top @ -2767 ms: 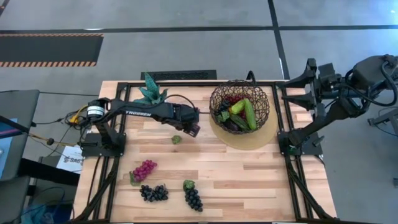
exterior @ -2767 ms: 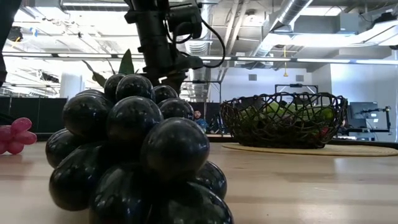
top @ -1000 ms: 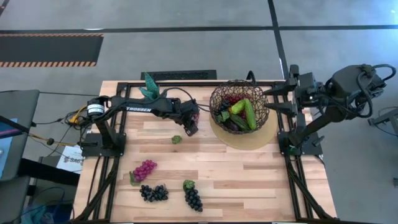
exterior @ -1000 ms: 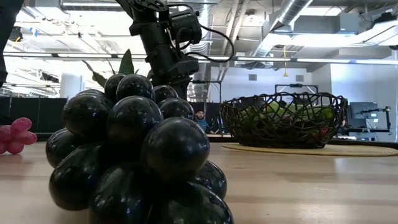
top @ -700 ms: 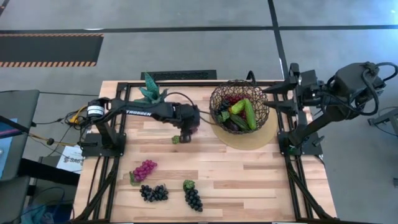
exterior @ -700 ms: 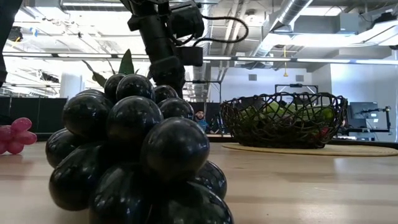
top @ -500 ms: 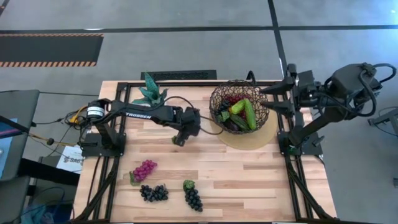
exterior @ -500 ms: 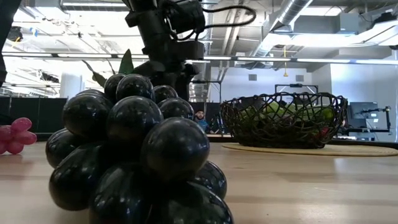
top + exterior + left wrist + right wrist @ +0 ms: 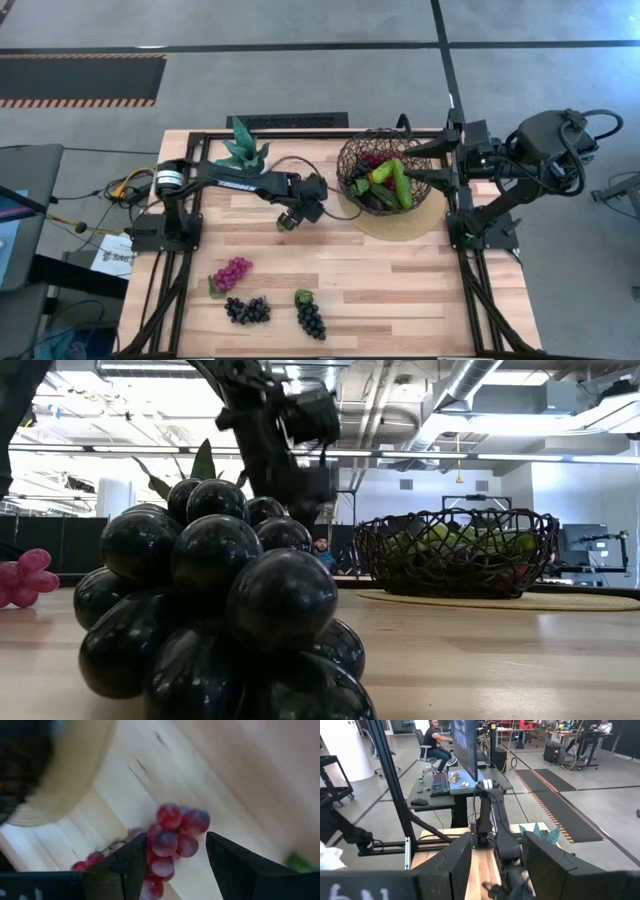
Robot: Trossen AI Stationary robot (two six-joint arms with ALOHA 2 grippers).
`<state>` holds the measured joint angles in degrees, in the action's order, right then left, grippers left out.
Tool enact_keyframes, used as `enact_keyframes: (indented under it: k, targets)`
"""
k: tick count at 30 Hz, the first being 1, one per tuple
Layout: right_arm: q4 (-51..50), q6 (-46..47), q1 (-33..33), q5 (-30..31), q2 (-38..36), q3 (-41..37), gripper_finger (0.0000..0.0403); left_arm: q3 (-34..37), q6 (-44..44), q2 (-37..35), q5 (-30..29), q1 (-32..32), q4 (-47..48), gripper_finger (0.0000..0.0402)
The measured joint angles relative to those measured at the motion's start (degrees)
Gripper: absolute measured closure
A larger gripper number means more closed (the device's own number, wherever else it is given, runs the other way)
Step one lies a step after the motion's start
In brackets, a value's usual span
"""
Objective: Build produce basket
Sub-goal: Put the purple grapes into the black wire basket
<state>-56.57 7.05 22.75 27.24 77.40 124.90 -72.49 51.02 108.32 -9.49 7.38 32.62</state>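
Note:
The dark wire basket (image 9: 385, 172) sits on a tan round disc and holds green cucumbers, a dark eggplant and reddish grapes. A small red-purple grape bunch (image 9: 172, 837) lies on the wood beside the disc. My left gripper (image 9: 288, 219) is open just above it, one finger on either side in the left wrist view; I cannot tell whether they touch it. Magenta (image 9: 233, 271), black (image 9: 247, 310) and dark purple (image 9: 310, 318) bunches lie near the table's near edge. My right gripper (image 9: 425, 164) is open, raised by the basket's right rim.
A small potted green plant (image 9: 242, 146) stands at the far edge, left of the basket. The black bunch (image 9: 210, 610) fills the low view's foreground. Bare wood lies between the basket and the near bunches. A person sits at a desk beyond the table in the right wrist view.
My left gripper has moved down a little over the small grape bunch, turning as it went. My right arm has reached toward the table's left, bringing its gripper to the basket's right rim.

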Motion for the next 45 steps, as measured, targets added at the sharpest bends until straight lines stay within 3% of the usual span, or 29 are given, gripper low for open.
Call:
enact_keyframes:
  k: [4, 18, 27, 36, 45]
  targets:
    - [0.25, -0.01, -0.01, 0.09, 0.22, 0.00, 0.0210, 0.02, 2.96, 2.45, -6.16, -0.51, -0.01, 0.0211]
    - [0.26, -0.02, -0.01, 0.09, 0.22, 0.00, 0.0214, -0.02, 5.82, 3.40, -5.23, 0.55, -9.43, 0.0217]
    - [0.65, 0.00, -0.01, 0.09, 0.22, 0.00, 0.0213, -0.06, 1.13, 3.26, -0.49, 3.27, -4.00, 0.0294]
    - [1.89, -0.01, -0.01, 0.02, 0.22, 0.00, 0.0214, -0.07, -5.32, 3.25, -0.14, 3.93, -4.12, 0.0388]
    - [1.88, 0.00, -0.01, -0.09, 0.22, 0.00, 0.0220, -4.98, -16.43, 2.30, 0.30, 1.79, -0.02, 0.0400]
